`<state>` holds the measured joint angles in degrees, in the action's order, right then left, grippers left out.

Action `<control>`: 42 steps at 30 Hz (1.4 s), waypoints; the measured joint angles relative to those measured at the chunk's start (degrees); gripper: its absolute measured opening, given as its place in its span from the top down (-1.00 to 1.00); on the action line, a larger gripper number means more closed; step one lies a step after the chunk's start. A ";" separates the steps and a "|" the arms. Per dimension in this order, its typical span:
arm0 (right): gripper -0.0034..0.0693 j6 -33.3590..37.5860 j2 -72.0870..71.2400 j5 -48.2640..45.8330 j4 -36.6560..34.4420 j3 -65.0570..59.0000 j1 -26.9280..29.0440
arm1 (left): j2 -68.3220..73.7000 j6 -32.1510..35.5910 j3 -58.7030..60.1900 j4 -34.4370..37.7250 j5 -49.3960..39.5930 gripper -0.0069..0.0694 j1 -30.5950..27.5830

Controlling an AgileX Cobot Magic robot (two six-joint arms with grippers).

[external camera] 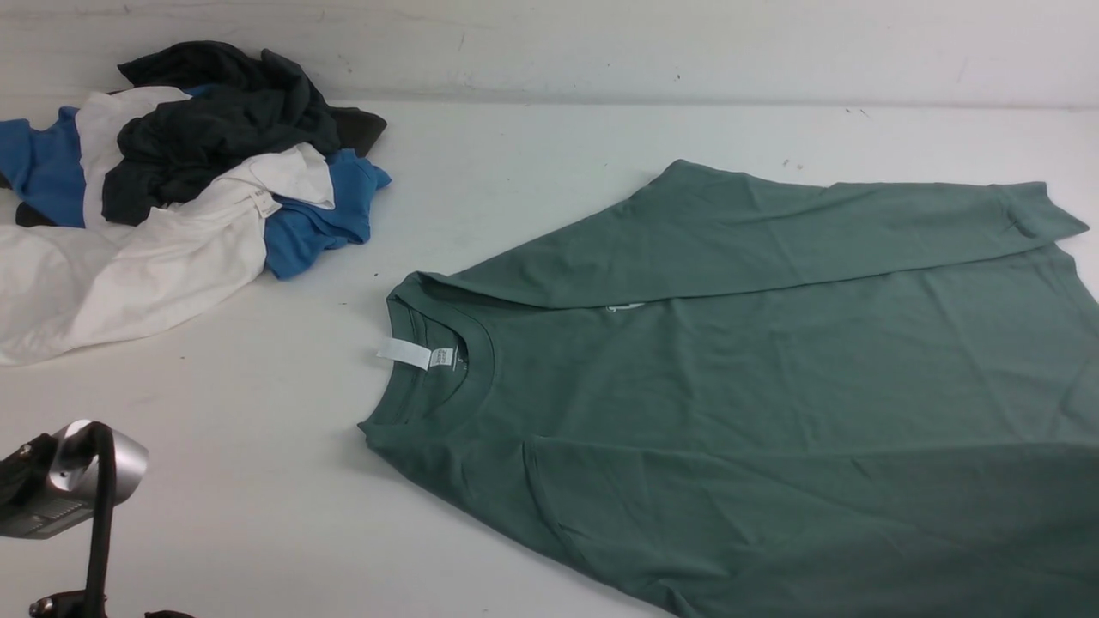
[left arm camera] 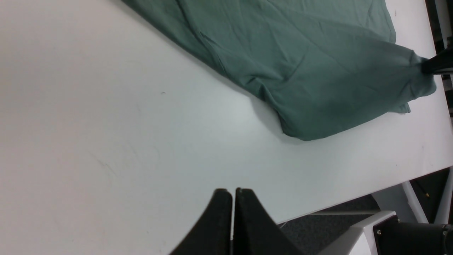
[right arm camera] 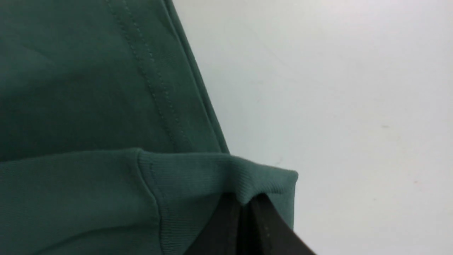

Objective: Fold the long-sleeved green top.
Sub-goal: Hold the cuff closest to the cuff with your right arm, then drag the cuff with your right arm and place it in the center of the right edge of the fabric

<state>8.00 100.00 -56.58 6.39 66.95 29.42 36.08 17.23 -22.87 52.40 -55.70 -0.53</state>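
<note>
Slippage threatens: right gripper [right arm camera: 246,202] pinches only the cuff [right arm camera: 212,177] edge of the top [external camera: 773,386] (spread at four o'clock on the table [external camera: 258,429]); left gripper [left arm camera: 233,194] sits clenched, empty.

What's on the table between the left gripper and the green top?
Nothing: in the left wrist view, only bare white table separates the left gripper from the green long-sleeved top.
</note>
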 joint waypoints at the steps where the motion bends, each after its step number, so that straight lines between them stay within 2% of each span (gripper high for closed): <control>1: 0.89 0.00 -0.16 -0.07 -0.17 0.14 0.00 | 0.00 0.00 -0.05 0.00 0.00 0.82 0.00; 6: 0.89 0.92 -4.64 -0.81 -1.97 2.54 -2.88 | 0.00 0.00 -0.05 0.00 0.26 0.82 0.00; 11: 0.89 1.56 -5.85 -0.09 -2.12 8.87 -11.09 | 0.00 0.00 -0.05 0.00 1.92 0.82 0.00; 14: 0.89 1.41 -4.40 3.89 -2.56 14.17 -15.26 | 0.00 0.00 -0.05 0.00 3.63 0.82 0.00; 20: 0.89 -1.73 3.93 5.24 -3.18 28.45 -16.92 | 0.00 0.00 -0.11 0.14 8.05 0.82 0.00; 27: 0.86 -3.40 15.16 3.80 -3.98 37.31 -16.92 | 0.00 0.00 -0.11 0.25 10.72 0.82 0.00; 30: 0.75 -5.05 19.13 3.85 -4.77 38.16 -16.92 | 0.00 0.00 -0.11 0.34 12.08 0.82 0.00; 31: 0.67 -6.21 20.60 3.87 -4.99 38.23 -16.92 | 0.00 0.00 -0.11 0.39 12.60 0.82 0.00; 32: 0.48 -8.71 22.67 3.93 -5.05 38.23 -16.92 | 0.00 0.00 -0.11 0.39 13.48 0.82 0.00; 34: 0.29 -10.60 23.66 3.79 -4.93 38.23 -16.92 | 0.00 0.00 -0.11 0.39 14.11 0.82 0.00; 35: 0.26 -10.81 23.79 3.71 -4.86 38.23 -16.92 | 0.00 0.00 -0.11 0.39 14.30 0.82 0.00; 37: 0.01 -12.16 23.92 2.27 -3.90 38.50 -16.92 | 0.05 0.00 -0.59 0.39 15.32 0.82 0.00; 38: -0.03 -12.16 23.92 2.00 -3.83 38.59 -16.92 | 0.05 0.00 -0.71 0.39 15.33 0.82 0.00; 39: -0.12 -12.16 23.92 -0.07 -3.20 39.65 -16.92 | 0.29 0.00 -2.22 0.39 15.39 0.79 0.00; 42: -0.18 -10.71 23.87 -9.11 -0.38 45.26 -16.92 | 1.68 0.00 -9.68 0.27 15.02 0.75 0.00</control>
<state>-2.71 123.87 -65.69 6.02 112.21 12.50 37.77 17.23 -32.55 52.67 -40.68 -0.53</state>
